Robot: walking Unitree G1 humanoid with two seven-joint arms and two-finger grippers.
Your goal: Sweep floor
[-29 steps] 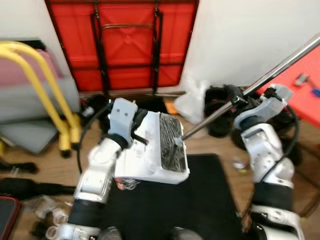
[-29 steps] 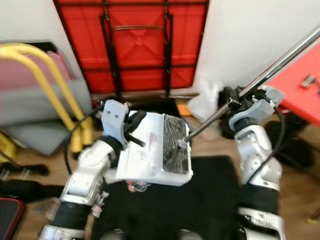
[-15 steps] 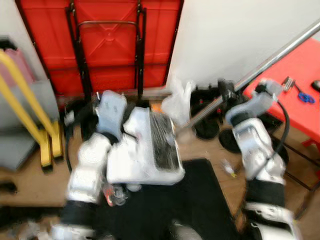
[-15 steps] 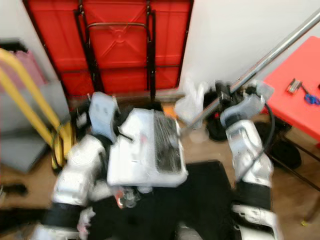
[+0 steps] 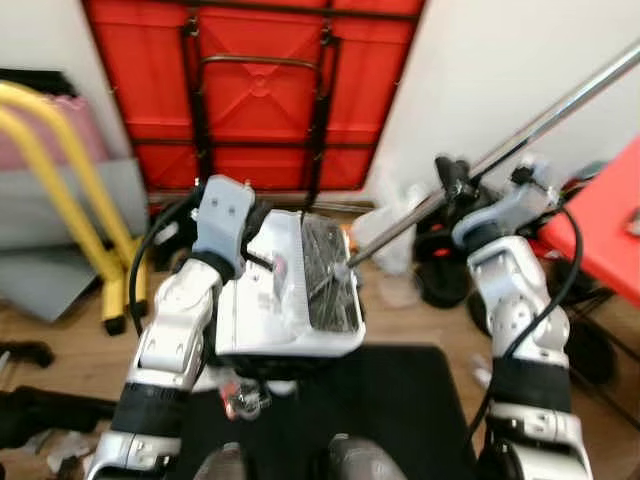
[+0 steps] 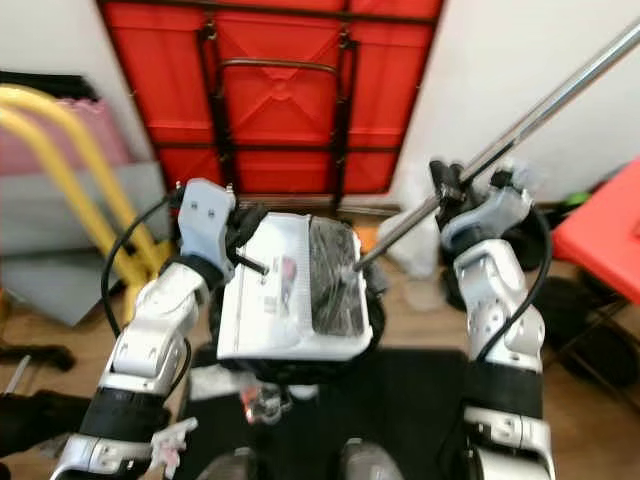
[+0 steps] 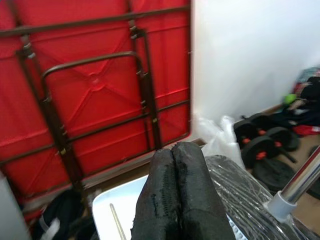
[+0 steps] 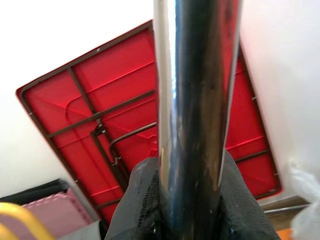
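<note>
Biggest worry from here, I'd say, is the broom head slipping off the dustpan [image 5: 285,300] edge and flicking whatever's in there back onto the floor [image 5: 60,335], since the pole [image 6: 470,165] comes in at a long shallow angle and the right gripper [image 6: 445,185] holds it pretty far up from the bristle end, so there isn't much control at the tip. Second risk: the upper end of the pole sticks way out to the far right, near the white wall [image 5: 500,70] and above the red table [image 5: 605,225], so any wide swing could knock into stuff. There's also a plastic bag [image 5: 395,215] and some dark weights [image 7: 260,145] on the floor just beyond the pan that the broom could snag. As for the tools: the right gripper's fingers [image 8: 145,200] are wrapped tight around the shiny pole, one on each side. The left gripper [image 7: 175,200] has its two fingers pressed together, sitting over the far-left corner of the white pan; looks like it's pinching the pan's handle but I can't actually see the contact. The pan is held up in front of the robot, above the black mat [image 5: 400,400], with the dark bristles [image 5: 325,275] resting in its right half.
</note>
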